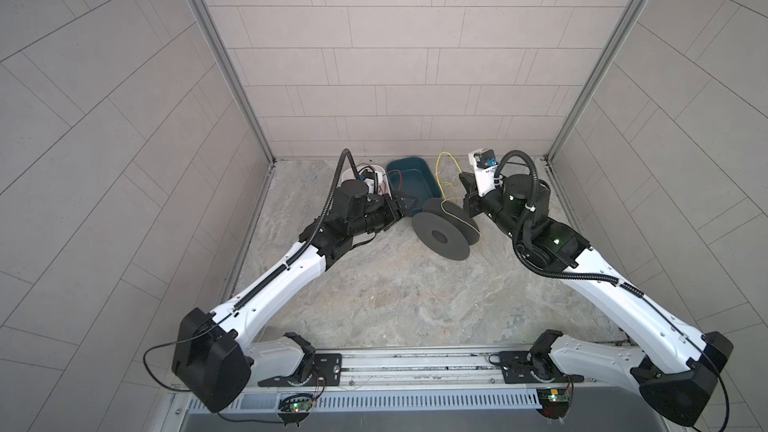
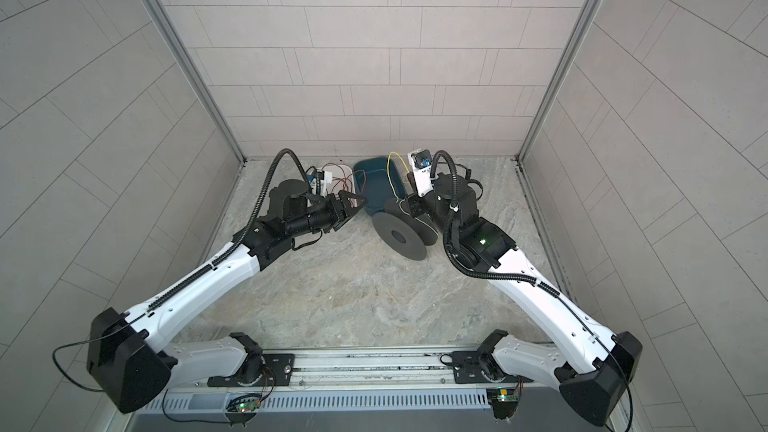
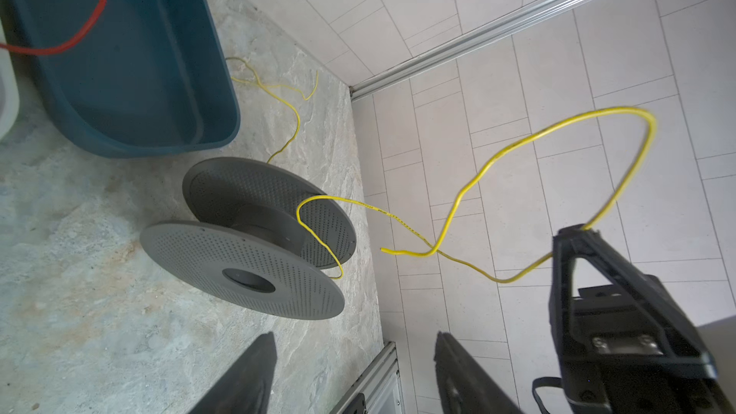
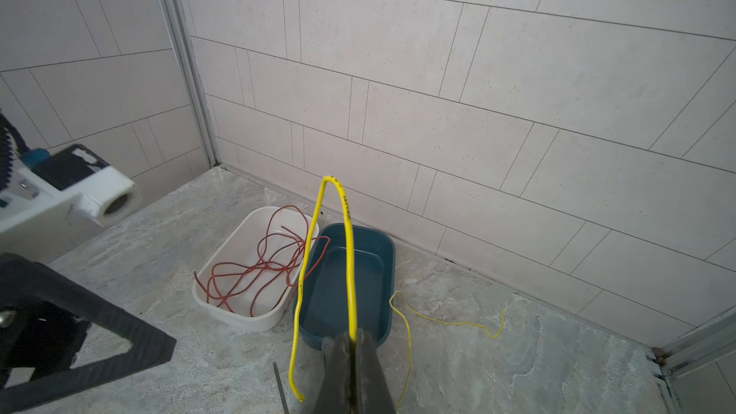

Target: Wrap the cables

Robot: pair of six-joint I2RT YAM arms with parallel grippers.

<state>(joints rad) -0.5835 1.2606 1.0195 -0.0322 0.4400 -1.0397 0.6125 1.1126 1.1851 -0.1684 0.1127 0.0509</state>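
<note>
Closed right jaws pinching yellow cable [image 4: 350,272], left jaws parted (empty), cable's run behind spool [image 3: 191,248] flange hidden

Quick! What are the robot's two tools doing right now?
Left tool: open, holding nothing.
Right tool: closed on the yellow cable.

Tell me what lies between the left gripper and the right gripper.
The dark grey spool stands on its rims between left gripper and right gripper, yellow cable draped over its core. Both top views show it.
</note>
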